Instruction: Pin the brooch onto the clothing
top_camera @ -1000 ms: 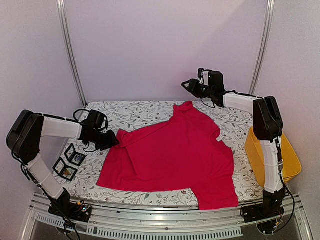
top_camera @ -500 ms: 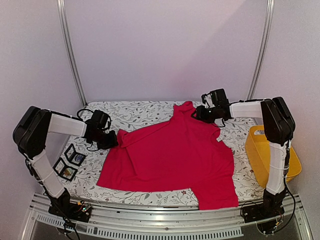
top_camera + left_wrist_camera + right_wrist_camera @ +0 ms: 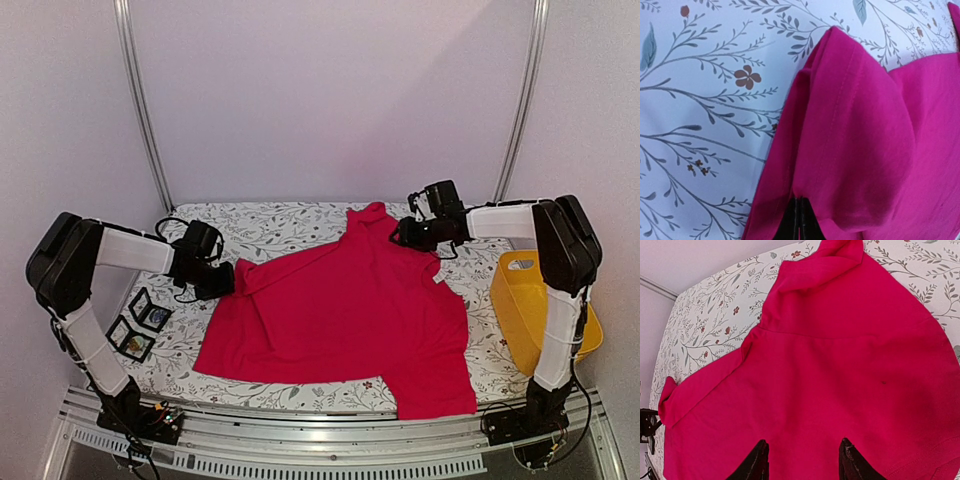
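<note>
1. Two arms reach in from the sides of the top view over a red T-shirt (image 3: 340,300), which lies spread across the middle of the floral tablecloth (image 3: 270,225).
2. Its neck points to the right of the frame, and its lower right corner reaches the near table edge.
3. At centre left, the left gripper (image 3: 228,285) sits at the shirt's bottom hem (image 3: 855,125).
4. In the left wrist view, its dark fingertips (image 3: 799,222) are clenched together at the bottom edge. A fold of the bottom hem is pinched between them, and the cloth bulges up above the tips.
5. At upper right, the right gripper (image 3: 403,236) is over the shirt's shoulder area, beside the neck.
6. In the right wrist view, its two fingers (image 3: 757,462) stand apart at the bottom edge with red cloth showing between them, so it is released and grasps nothing.
7. Small black-framed cases (image 3: 140,322) lie on the cloth at lower left, apart from the shirt, and their contents are too small to tell.
8. A yellow bin (image 3: 520,310) sits at the right edge, beside the table.
</note>
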Robot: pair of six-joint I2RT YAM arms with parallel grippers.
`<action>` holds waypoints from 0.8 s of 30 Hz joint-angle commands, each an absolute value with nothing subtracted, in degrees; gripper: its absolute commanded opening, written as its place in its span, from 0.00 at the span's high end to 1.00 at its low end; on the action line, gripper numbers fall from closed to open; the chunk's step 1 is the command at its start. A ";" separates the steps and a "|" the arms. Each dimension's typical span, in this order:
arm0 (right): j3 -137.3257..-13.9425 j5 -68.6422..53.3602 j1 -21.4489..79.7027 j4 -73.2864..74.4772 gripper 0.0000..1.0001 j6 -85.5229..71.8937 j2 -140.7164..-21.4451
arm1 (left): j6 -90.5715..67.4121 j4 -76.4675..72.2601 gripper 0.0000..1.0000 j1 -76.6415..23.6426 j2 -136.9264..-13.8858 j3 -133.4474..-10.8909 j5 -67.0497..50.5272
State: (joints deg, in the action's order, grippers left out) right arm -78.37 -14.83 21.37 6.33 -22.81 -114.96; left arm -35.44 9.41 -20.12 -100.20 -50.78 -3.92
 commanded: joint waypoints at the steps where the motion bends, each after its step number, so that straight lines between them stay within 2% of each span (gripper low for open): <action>1: -76.56 -13.09 21.40 8.11 0.54 -21.36 -112.12 | -34.42 11.23 1.00 -20.99 -98.38 -52.25 -3.61; 4: -75.83 -12.59 21.36 8.41 0.54 -21.34 -111.47 | -35.02 11.47 1.00 -21.06 -97.61 -51.01 -3.24; 7: -74.98 -12.13 21.52 8.43 0.54 -21.15 -110.89 | -35.50 11.34 0.88 -21.08 -97.99 -49.95 -2.26; 14: -73.94 -11.75 21.53 8.26 0.54 -21.00 -110.80 | -35.38 11.33 0.82 -22.25 -101.19 -51.23 -3.07; 20: -73.21 -11.55 21.70 8.15 0.54 -21.19 -111.18 | -34.93 12.16 0.73 -22.33 -101.57 -51.25 -1.74; 22: -72.91 -10.61 22.00 8.43 0.54 -20.88 -111.01 | -35.09 11.59 0.73 -22.32 -101.47 -50.17 -1.41; 24: -72.57 -10.36 22.14 8.49 0.54 -20.58 -111.07 | -35.25 10.71 0.82 -22.44 -101.99 -49.80 -2.12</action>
